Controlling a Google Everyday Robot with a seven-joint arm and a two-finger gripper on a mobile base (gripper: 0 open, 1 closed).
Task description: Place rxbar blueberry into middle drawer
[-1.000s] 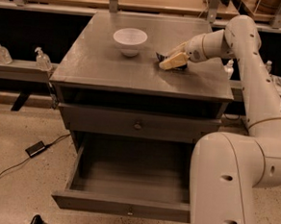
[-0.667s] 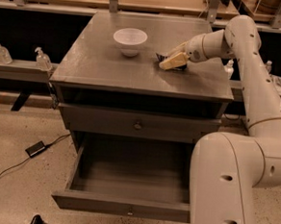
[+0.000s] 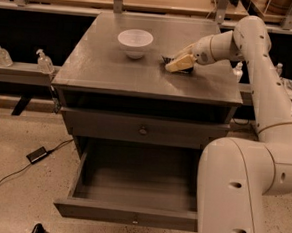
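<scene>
The rxbar blueberry (image 3: 167,60) lies as a dark flat shape on the grey cabinet top (image 3: 104,68), right of centre. Only its edges show from under my gripper (image 3: 178,65). The gripper is low on the cabinet top, right over the bar, reaching in from the right. The middle drawer (image 3: 104,212) is the lower grey box. It stands pulled wide open towards the camera, and I see nothing in the visible part of its inside. Its small knob (image 3: 135,221) shows on the front edge.
A white bowl (image 3: 135,41) stands on the cabinet top left of the gripper. The knobbed drawer front above (image 3: 143,131) is closed, with an open slot (image 3: 141,105) over it. My arm's large body (image 3: 233,195) covers the open drawer's right side. Bottles (image 3: 43,61) and a cable (image 3: 35,155) are at left.
</scene>
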